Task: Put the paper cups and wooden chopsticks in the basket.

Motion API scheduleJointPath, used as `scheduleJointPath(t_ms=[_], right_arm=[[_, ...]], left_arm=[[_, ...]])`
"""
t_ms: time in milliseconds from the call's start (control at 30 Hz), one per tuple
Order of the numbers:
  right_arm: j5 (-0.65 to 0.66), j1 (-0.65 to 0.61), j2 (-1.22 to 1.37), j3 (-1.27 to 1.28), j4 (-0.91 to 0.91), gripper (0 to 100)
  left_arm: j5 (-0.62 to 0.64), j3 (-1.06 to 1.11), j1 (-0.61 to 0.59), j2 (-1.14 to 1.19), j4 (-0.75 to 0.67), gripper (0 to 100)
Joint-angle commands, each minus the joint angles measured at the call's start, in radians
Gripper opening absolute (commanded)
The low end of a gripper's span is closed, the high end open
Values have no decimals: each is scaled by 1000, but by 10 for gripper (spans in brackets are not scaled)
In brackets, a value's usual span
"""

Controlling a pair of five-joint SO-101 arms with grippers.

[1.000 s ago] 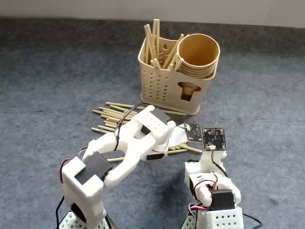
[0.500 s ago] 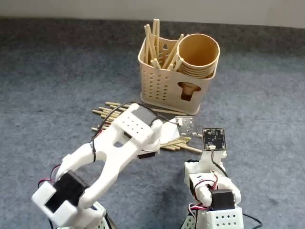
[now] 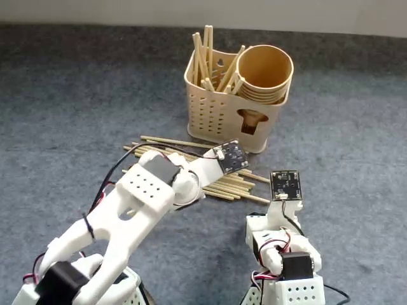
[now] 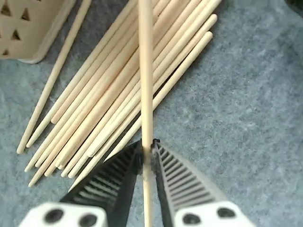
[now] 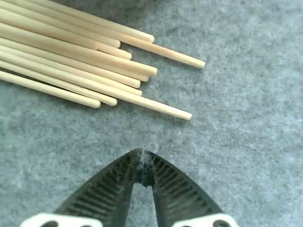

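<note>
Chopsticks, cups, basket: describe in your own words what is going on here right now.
The left pincer is shut on one wooden chopstick, which crosses over the loose pile lying on the table in front of the basket. The right pincer is shut on nothing, near the pile's ends. The basket already holds stacked paper cups and several standing chopsticks.

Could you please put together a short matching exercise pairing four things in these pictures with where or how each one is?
Column one
1. stack of tan paper cups
2. single wooden chopstick
3. pile of loose wooden chopsticks
4. right gripper

Column two
A. lying flat on the grey carpet
B. shut and empty, pointing at bare carpet
C. standing in the cream perforated plastic basket
D. pinched in the left gripper

Pairs: 1-C, 2-D, 3-A, 4-B
</note>
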Motion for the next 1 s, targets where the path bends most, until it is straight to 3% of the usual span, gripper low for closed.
scheduleJointPath(t_ms=[0,500,967], right_arm=[[2,8,-19,142,8,5],[0,8,-19,142,8,5],[0,8,-19,142,8,5]], left_arm=[[58,12,-12,-122,-37,5],[327,-15,-150,-386,-130,5],[572,-363,-157,-438,-170,5]])
